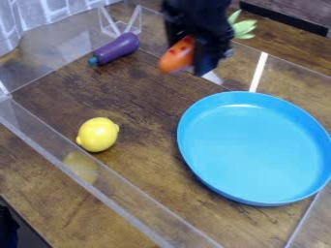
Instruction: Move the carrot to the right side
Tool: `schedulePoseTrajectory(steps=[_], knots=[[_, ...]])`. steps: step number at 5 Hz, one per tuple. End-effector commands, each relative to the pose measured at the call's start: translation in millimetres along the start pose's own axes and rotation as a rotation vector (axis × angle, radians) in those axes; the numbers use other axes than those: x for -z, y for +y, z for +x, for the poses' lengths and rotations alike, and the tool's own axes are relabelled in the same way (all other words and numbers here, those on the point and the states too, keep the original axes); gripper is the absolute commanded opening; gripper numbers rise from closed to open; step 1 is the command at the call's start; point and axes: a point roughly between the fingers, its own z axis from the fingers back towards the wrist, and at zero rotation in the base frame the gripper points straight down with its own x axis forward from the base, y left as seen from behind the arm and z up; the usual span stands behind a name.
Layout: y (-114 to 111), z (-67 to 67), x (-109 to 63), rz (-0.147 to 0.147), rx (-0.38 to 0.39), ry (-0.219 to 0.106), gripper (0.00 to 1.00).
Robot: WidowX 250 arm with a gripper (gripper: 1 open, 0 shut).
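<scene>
Near the top middle of the view, the carrot (177, 56) hangs above the table, a glossy orange tapered body blurred at its edges, pinched between the dark jaws of the gripper (195, 50). Its green leafy top (241, 26) sticks out to the right behind the black arm. The gripper is pressed shut on the carrot, and its blocky black housing hides most of the upper half of the toy.

Left of the carrot lies a purple eggplant (116, 47), smooth and elongated, with a dark green stem end pointing toward the lower left. Lower left, well apart from both, sits a yellow lemon (97, 134), rounded with a small nub at one end and a faintly dimpled skin. A round blue plate (204, 145) with a raised rim and a matte, plastic-looking surface fills the lower right.

All of it rests on a dark brown wooden table (142, 97) with visible grain and plank seams. Clear plastic walls (52, 145) border the work area, catching pale reflections along their edges.
</scene>
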Motion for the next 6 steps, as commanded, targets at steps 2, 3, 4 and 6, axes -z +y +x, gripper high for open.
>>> schedulePoseTrajectory(steps=[2, 3, 4, 6], knots=[[16.3, 2.4, -0.7, 0.022, -0.019, -0.035, 0.00], [18.0, 3.9, 9.9, 0.020, -0.010, -0.028, 0.00], [20.9, 6.9, 17.1, 0.019, -0.007, -0.024, 0.00], [5.0, 20.1, 18.2, 0.001, 0.047, -0.050, 0.00]])
